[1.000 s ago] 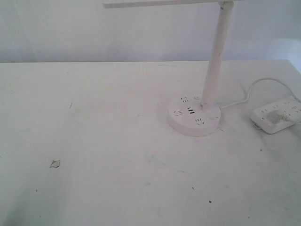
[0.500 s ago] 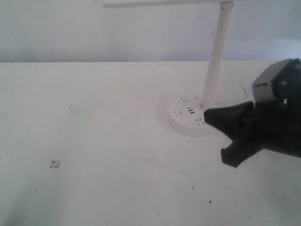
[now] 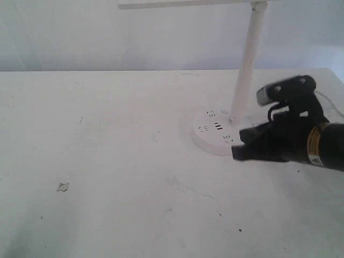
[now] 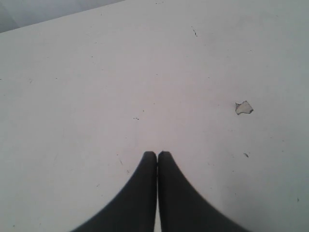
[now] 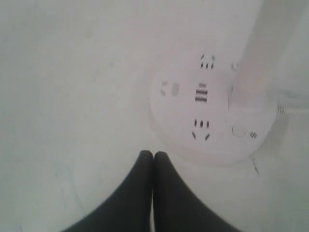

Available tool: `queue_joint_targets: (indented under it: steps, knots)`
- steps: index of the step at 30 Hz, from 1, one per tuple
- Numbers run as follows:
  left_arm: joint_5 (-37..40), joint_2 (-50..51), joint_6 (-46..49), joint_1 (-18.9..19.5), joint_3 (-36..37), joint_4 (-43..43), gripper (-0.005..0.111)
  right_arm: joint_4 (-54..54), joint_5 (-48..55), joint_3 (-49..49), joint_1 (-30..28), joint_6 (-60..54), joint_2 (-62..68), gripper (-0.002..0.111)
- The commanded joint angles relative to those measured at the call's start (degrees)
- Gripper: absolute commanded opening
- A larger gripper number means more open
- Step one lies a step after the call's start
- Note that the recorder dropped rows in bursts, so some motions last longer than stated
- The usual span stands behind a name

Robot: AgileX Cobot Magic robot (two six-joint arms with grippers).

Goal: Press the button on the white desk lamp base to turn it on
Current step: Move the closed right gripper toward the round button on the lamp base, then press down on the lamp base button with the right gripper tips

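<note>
The white desk lamp base sits on the desk, right of the middle and about halfway between the near and far edges. From it a white stem rises, leaning slightly right, to a thin lamp head that runs left along the top of the exterior view. On the base's top we see socket holes and a row of dark USB slots.

The black right arm reaches in from the right, with a small camera mounted on top, and covers the right part of the base in the exterior view. The right jaws are clenched, tips pressed together with nothing between them. In the right wrist view they sit over bare desk just beside the rim of the base, and we cannot tell whether they touch it. That view also shows the USB slots, the foot of the stem and a faint round button on the base's top, apart from the tips.

The left jaws are likewise clenched and empty, over bare desk, with a small grey scrap lying near them; the scrap lies at the near left, well apart from the lamp.
</note>
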Motion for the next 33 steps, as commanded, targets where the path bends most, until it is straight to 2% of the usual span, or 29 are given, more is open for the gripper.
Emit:
queue_joint_targets:
  steps: [1, 6, 17, 33]
  knots:
    - [0.04, -0.22, -0.06, 0.03, 0.19, -0.07, 0.0, 15.72, -0.29, -2.75, 0.05, -3.44, 1.33, 0.0]
    - [0.04, -0.22, -0.06, 0.03, 0.19, -0.07, 0.0, 22.15, 0.04, -5.39, 0.05, -3.59, 5.61, 0.0]
    - [0.04, -0.22, -0.06, 0.03, 0.19, -0.07, 0.0, 22.15, 3.15, -11.04, 0.05, -3.22, 18.59, 0.0]
    - [0.04, -0.22, -0.06, 0.03, 0.19, -0.07, 0.0, 22.03, 9.33, -18.2, 0.05, -13.73, 24.36, 0.0]
